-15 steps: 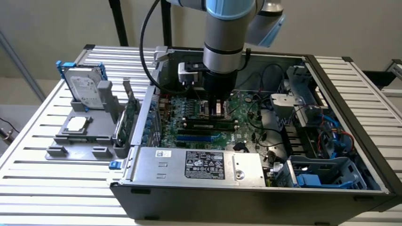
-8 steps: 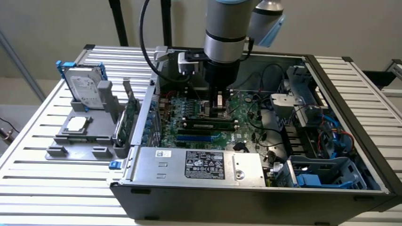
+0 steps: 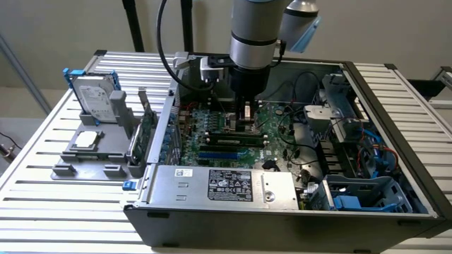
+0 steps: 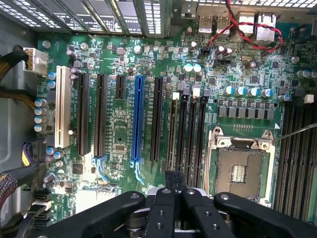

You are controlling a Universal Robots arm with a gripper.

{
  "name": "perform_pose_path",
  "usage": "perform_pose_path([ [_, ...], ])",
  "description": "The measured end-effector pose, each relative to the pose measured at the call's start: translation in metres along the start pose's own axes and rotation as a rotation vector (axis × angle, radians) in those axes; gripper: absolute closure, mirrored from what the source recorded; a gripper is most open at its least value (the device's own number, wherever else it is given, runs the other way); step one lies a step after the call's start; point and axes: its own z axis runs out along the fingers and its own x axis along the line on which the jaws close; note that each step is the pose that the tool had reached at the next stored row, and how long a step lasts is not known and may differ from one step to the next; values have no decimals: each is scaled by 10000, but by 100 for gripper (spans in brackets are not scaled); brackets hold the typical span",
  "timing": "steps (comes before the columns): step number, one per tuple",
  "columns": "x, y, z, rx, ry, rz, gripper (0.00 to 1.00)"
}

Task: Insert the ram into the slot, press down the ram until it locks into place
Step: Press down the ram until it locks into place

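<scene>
Fingers (image 4: 164,203) of the gripper (image 4: 173,181) stand pressed together in the wrist view, with no gap between the two black tips. I cannot make out anything pinched between them. In the exterior view the gripper (image 3: 247,117) hangs low inside the open computer case (image 3: 395,132), close over the motherboard (image 3: 211,124).

The ram (image 3: 229,139) lies lengthwise on the board, parallel to the blue connector (image 3: 222,155) and just beside it, on the side facing the gripper. It looks to be resting in the slot (image 4: 174,131), which is the first of the four alike black sockets past the blue connector (image 4: 137,119), with one shorter black socket in between. Whether its end latches have caught I cannot tell.

So the step in hand is, by my judgement, the pressing down. To do it well, the closed tips should meet the stick's top edge squarely and push straight down toward the board (a slanted push could tip the stick or strain the socket). The force should be spread along its length, so that both ends seat and the latches catch.

From the fingers, the ram lies on the blue connector's side, near them but not plainly touching. In the wrist view the tips hang over the near end of the bank of sockets.
</scene>
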Motion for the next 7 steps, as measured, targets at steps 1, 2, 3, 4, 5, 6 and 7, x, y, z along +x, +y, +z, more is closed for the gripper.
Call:
perform_pose_path([
  [1,0,0,0,0,0,0,89],
  [2,0,0,0,0,0,0,89],
  [3,0,0,0,0,0,0,89],
  [4,0,0,0,0,0,0,89],
  [5,0,0,-1,0,0,0,89],
  [6,0,0,-1,0,0,0,89],
  [7,0,0,-1,0,0,0,89],
])
